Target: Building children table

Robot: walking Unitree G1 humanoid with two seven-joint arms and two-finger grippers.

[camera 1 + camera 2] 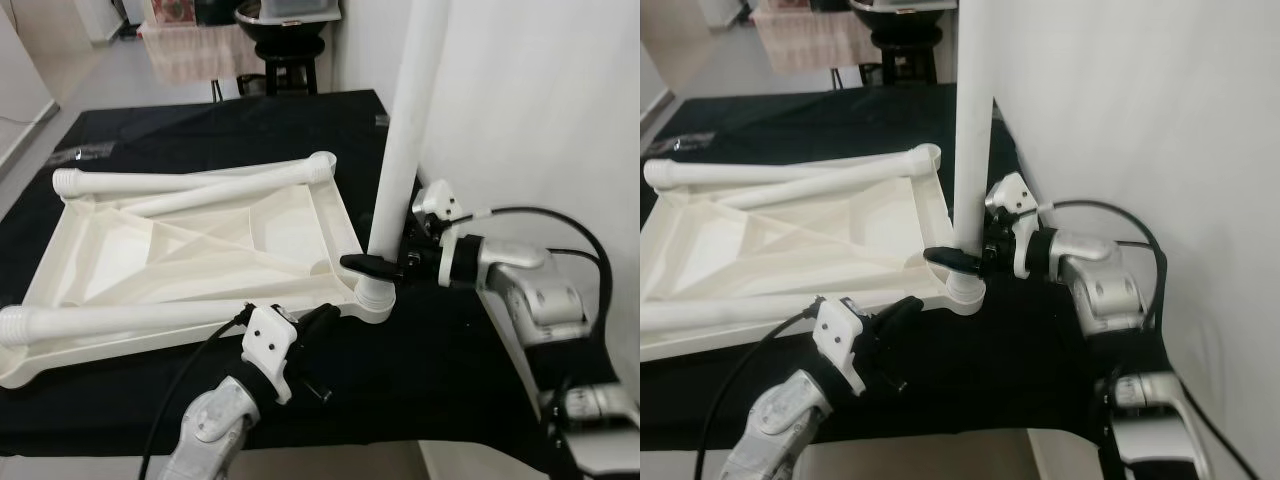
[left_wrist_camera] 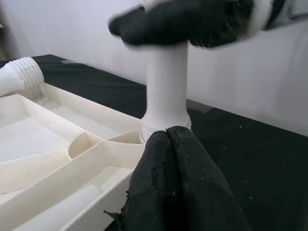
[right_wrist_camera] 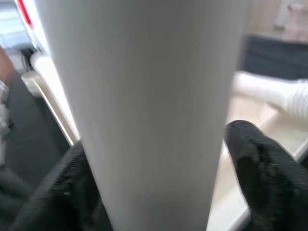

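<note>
From the head: right gripper (image 1: 385, 266) clamped round upright leg (image 1: 405, 150) just above corner socket (image 1: 372, 297) of upturned table (image 1: 200, 250) on black tabletop (image 1: 450, 360); from left wrist: left gripper (image 2: 169, 139) pinched shut, empty, against that corner; from right wrist: leg between both fingers (image 3: 260, 159), axis vertical.

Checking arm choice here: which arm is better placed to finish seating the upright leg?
Probably the right: the right gripper is clamped around the upright leg just above its corner socket. The left gripper, jaws shut, rests by the tabletop edge.
</note>
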